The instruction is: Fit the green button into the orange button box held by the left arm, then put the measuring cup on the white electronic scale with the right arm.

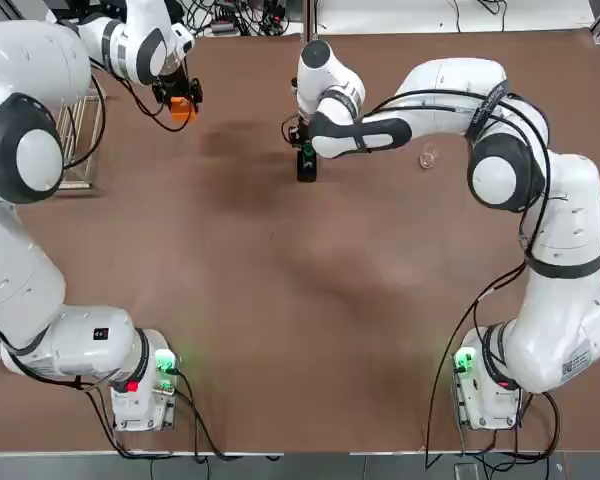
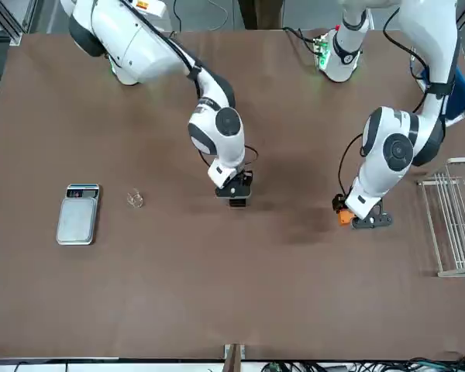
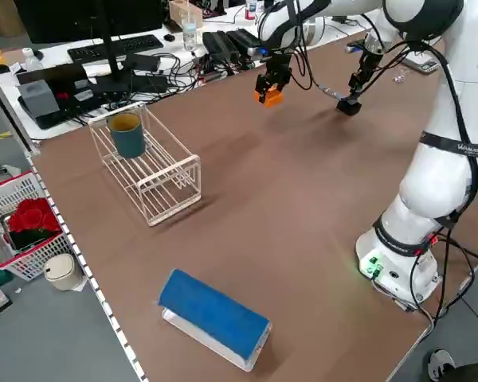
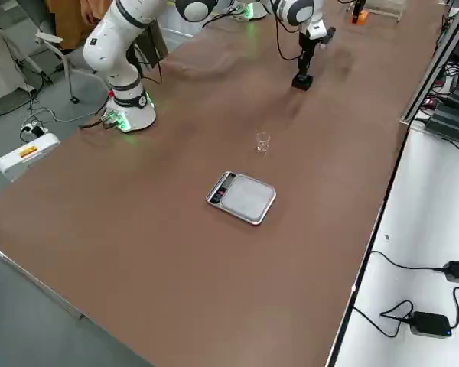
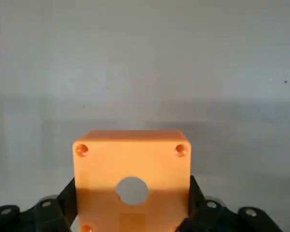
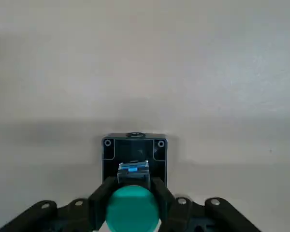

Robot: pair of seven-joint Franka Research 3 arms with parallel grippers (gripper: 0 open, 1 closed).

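My left gripper (image 1: 183,100) is shut on the orange button box (image 1: 184,108) at the table's far left; the left wrist view shows the box (image 5: 132,166) between the fingers, its round hole facing the camera. My right gripper (image 6: 132,205) is shut on the green button (image 6: 132,209) with its black block (image 6: 135,149), at the far middle (image 2: 238,202). The clear measuring cup (image 2: 136,200) stands upright on the table, apart from both grippers. Beyond it lies the white electronic scale (image 2: 77,215), its plate bare. The right arm hides the scale in the top view.
A wire rack (image 3: 147,163) with a green cup (image 3: 127,134) in it stands at the table's left edge. A blue-topped flat object (image 3: 213,314) lies near the left front corner. Cables and desk clutter sit beyond the far edge.
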